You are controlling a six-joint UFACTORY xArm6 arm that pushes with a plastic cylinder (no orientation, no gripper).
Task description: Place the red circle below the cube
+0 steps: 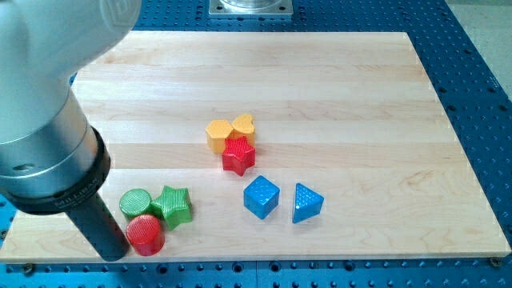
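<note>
Red circle (146, 234) lies near the view's bottom left on the wooden board (360, 96), touching the green circle (135, 202) and green star (174, 205) above it. My tip (114, 254) is a bare rod holding nothing, pressed against its left side. The blue cube (261, 198) sits well apart to the right, beside the blue triangle (306, 202).

Single high, oblique view over board (336, 96)
</note>
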